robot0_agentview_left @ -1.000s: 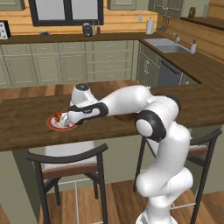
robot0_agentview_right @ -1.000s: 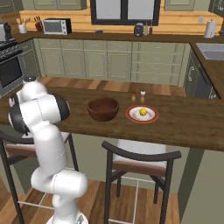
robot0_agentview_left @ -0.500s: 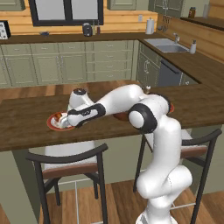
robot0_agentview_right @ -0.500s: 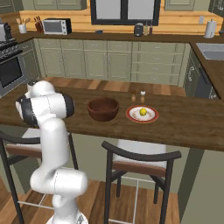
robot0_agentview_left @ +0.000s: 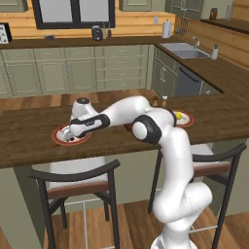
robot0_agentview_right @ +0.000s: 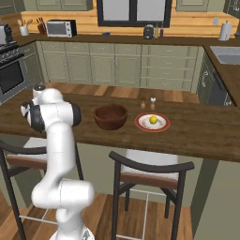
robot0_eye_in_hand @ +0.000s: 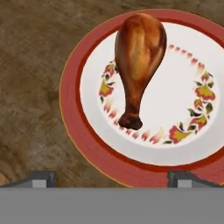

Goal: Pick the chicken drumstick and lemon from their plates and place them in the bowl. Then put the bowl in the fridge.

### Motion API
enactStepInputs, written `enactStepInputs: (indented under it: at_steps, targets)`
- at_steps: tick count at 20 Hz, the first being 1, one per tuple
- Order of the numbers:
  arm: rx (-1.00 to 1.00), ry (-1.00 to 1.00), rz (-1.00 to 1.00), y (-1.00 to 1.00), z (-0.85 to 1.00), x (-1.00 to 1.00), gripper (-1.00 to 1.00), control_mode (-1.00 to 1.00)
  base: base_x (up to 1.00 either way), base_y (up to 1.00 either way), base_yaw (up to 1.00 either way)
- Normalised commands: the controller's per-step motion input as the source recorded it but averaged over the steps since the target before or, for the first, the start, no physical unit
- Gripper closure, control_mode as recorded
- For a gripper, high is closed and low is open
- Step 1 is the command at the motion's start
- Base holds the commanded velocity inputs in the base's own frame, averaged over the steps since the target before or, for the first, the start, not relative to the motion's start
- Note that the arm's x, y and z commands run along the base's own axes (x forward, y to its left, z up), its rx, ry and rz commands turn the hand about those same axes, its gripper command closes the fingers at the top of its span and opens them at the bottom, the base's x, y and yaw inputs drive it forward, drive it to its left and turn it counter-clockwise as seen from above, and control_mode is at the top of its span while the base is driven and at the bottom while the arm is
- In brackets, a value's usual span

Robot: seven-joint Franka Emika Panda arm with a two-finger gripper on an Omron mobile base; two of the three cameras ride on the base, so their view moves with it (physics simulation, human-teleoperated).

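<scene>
- The gripper (robot0_eye_in_hand: 112,179) hangs just above a red-rimmed plate (robot0_eye_in_hand: 83,144) with its jaws spread wide; nothing is between them and the fingertips (robot0_eye_in_hand: 41,178) touch nothing.
- Directly ahead of the hand, the chicken drumstick (robot0_eye_in_hand: 138,57) lies on that plate, thick end away from the fingers, narrow bone end pointing back toward them.
- In the left base view the gripper (robot0_agentview_left: 73,132) is low over the plate (robot0_agentview_left: 61,137) on the wooden counter (robot0_agentview_left: 29,141).
- Farther along the counter, past the arm's elbow, sits the wooden bowl (robot0_agentview_right: 110,116).
- Just beyond the bowl, the lemon (robot0_agentview_right: 153,120) rests on the second plate (robot0_agentview_right: 161,125), well apart from the hand.
</scene>
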Motion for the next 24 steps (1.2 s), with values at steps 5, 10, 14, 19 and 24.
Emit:
enactStepInputs:
  at_steps: [5,10,14,19,24]
  targets:
    - [0.0,0.04,0.0,0.03,-0.37,0.35,-1.0,-1.0,0.0,0.0,0.0]
    - [0.0,0.0,0.0,0.01,-0.52,0.11,-1.0,-1.0,0.0,0.0,0.0]
    - [0.0,0.01,0.0,0.21,-0.06,0.46,-1.0,-1.0,0.0,0.0,0.0]
    - [0.0,0.04,0.0,0.01,-0.12,0.35,-1.0,-1.0,0.0,0.0,0.0]
    - [0.0,0.02,0.0,0.01,-0.41,0.05,1.0,-1.0,0.0,0.0,0.0]
